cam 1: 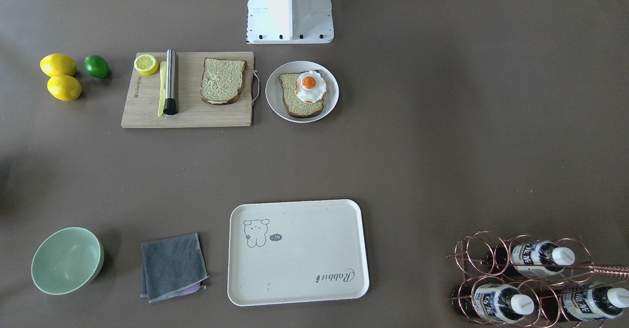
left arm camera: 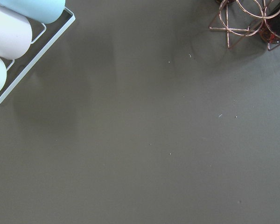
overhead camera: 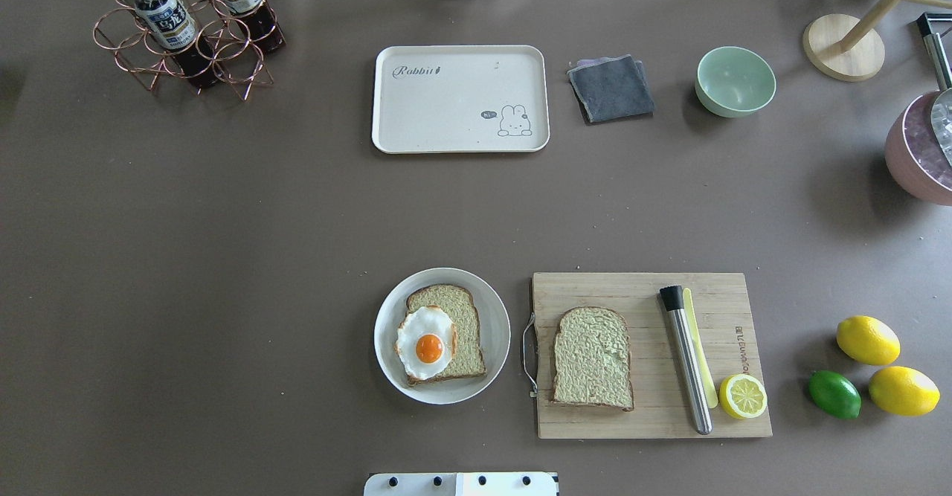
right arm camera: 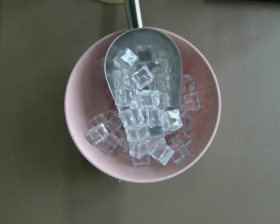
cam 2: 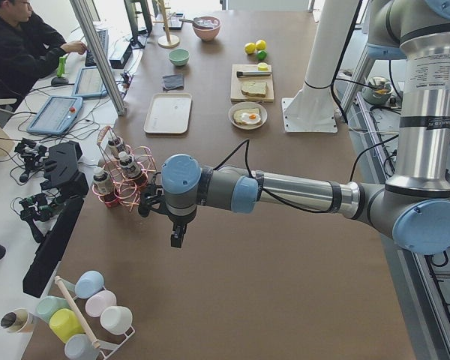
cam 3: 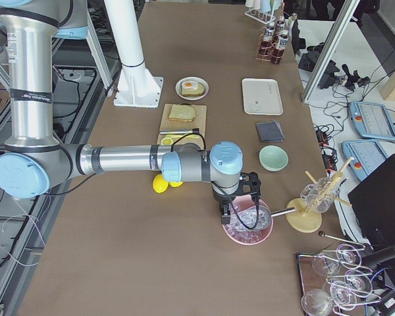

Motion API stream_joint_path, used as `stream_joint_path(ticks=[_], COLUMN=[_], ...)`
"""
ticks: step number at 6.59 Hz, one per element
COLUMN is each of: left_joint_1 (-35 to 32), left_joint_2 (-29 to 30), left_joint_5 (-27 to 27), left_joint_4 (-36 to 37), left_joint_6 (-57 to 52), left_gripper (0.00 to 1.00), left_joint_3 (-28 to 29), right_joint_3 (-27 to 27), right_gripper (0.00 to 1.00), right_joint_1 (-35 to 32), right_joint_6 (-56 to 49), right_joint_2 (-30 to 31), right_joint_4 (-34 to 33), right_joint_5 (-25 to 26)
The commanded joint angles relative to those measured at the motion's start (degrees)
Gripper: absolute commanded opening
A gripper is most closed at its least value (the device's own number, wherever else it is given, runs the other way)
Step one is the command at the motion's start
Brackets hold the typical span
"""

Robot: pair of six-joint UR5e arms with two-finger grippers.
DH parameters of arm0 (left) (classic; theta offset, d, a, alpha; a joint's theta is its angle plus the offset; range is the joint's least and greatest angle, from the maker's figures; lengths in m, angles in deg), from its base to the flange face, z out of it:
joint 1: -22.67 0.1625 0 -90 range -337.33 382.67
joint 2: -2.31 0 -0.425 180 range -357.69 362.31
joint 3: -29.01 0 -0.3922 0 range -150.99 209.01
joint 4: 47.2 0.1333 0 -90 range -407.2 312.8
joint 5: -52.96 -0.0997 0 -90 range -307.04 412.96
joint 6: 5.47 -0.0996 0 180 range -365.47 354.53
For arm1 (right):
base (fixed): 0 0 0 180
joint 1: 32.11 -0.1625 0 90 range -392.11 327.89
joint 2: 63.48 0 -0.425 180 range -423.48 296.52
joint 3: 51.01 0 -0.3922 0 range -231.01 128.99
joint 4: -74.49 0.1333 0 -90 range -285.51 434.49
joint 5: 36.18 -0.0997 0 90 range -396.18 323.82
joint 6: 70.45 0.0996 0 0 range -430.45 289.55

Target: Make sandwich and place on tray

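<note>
Left gripper [cam 2: 177, 238] hangs over bench [cam 2: 247, 300]; right gripper [cam 3: 224, 217] directly above ice bowl [right arm camera: 77, 93]. Grip state of either: empty; whether open or closed, cannot tell. Egg-topped slice [overhead camera: 467, 325], second slice [overhead camera: 593, 358] and tray [overhead camera: 446, 94] lie far from both.

Two slices, not stacked yet. First slice [overhead camera: 465, 325]: pale tan-green crumb, dk brown crust, lying flat on the round white plate [overhead camera: 497, 310], on the robot's side of the worktop [overhead camera: 297, 221]. Fried egg [overhead camera: 425, 343] sits on top of it, white w/ orange yolk, shifted toward robot's left, its edge hanging past the crust over the plate. Second slice [overhead camera: 593, 358]: same colours, flat, on the wooden board [overhead camera: 647, 414], at the board's end nearest the plate, to the plate's right. Tray [overhead camera: 446, 102]: large cream-white rect., rounded corners, raised rim, small animal drawing + "Rabbit" script, flat on the worktop's far side, well apart from plate & board, approx. opposite the plate.
</note>
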Motion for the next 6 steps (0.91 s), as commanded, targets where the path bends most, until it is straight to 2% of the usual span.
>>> stream_joint_path(ticks=[1,6], left_joint_1=[0.01,0.09], left_joint_2=[0.59,2.00], left_joint_5=[0.10,-0.07], left_joint_4=[-0.02,0.07], left_joint_6=[0.09,0.53], left_gripper=[0.98,0.98], left_joint_3=[0.21,0.65], right_joint_3=[-0.06,-0.32], right_gripper=[1.00,1.00], right_joint_1=[0.00,0.00], right_joint_6=[0.03,0.03], right_joint_2=[-0.13,-0.22], right_joint_4=[0.00,0.00], right_joint_5=[0.09,0.17])
